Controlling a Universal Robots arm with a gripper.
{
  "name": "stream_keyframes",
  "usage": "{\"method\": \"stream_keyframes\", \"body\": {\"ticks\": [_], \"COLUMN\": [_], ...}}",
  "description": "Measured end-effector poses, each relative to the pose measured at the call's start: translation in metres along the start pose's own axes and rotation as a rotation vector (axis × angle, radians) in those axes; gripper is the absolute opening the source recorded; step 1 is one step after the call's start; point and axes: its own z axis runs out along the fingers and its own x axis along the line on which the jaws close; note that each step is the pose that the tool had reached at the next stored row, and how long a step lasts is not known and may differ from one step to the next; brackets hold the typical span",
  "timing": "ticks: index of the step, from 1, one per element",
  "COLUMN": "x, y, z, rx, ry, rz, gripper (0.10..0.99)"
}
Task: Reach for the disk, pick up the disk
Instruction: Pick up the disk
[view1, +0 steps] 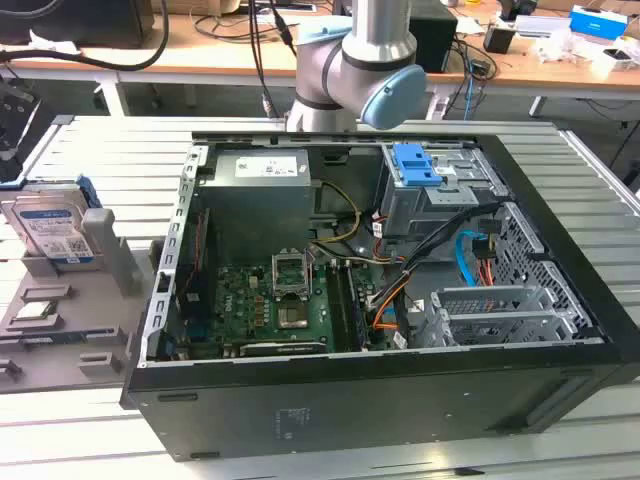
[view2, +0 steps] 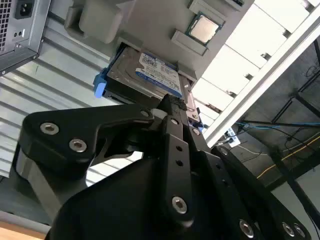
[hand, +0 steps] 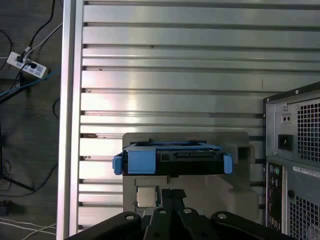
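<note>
The disk (view1: 48, 232) is a silver-grey hard drive with a white-and-blue label and blue side rails. It stands on edge in a grey holder (view1: 60, 335) at the exterior view's left. In the second wrist view the disk (view2: 150, 75) lies just beyond my black gripper (view2: 170, 104), with its label side showing. In the first wrist view the disk (hand: 172, 160) sits edge-on in front of the gripper (hand: 173, 194), whose fingers are drawn together with nothing between them. The gripper is near the disk but apart from it.
An open black computer case (view1: 400, 400) takes up the middle of the slatted metal table (view1: 100, 150), with a blue latch on a grey cage (view1: 420, 165) inside. A small square chip (hand: 146, 196) rests in the holder. The case's rear panel (hand: 295, 160) stands beside the holder. The table edge (hand: 70, 120) borders floor cables.
</note>
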Motion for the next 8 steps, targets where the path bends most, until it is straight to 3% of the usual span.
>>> {"method": "stream_keyframes", "body": {"ticks": [5,8], "x": [0.0000,0.0000], "y": [0.0000,0.0000], "z": [0.0000,0.0000], "rx": [0.000,0.000], "ry": [0.0016,0.0035], "rz": [-0.041,-0.093], "gripper": [0.106,0.106]}}
